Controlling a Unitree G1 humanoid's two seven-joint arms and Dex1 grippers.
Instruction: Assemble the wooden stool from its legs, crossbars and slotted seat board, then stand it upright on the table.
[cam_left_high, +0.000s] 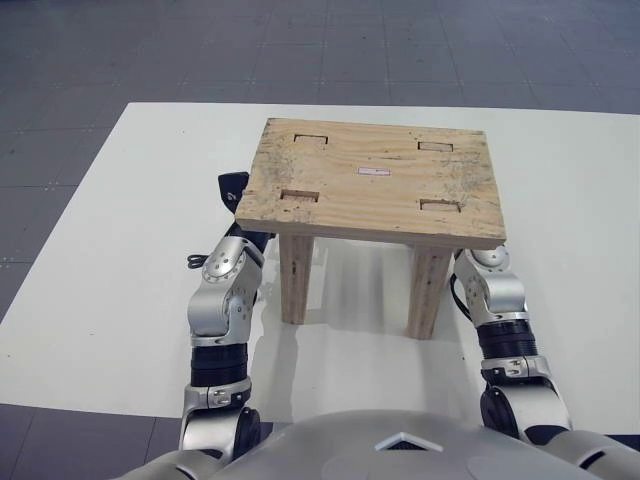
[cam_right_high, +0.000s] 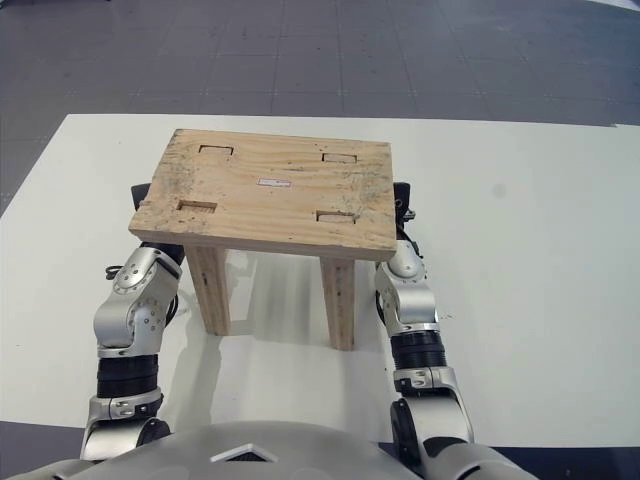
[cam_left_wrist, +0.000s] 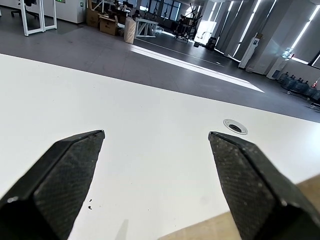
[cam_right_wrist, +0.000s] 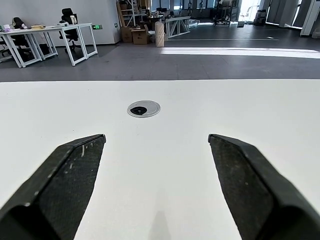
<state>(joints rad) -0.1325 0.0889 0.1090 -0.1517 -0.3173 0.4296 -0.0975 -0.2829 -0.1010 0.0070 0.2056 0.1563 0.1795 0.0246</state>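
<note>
Left fingers (cam_left_wrist: 70, 170) spread wide and empty over the white desk (cam_left_high: 120, 250), right fingers (cam_right_wrist: 70, 172) equally wide apart holding nothing, wooden stool (cam_left_high: 375, 185) upright mid-desk between both arms, seat board (cam_right_high: 265, 195) with four slots, round grommet (cam_right_wrist: 143, 108) set in the desk

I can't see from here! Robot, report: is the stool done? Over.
Left pincer open, right pincer open. Stool upright on table. Both pincers beside stool.

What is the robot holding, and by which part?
Nothing: the left gripper and right gripper are both open and empty, by the standing stool.
</note>
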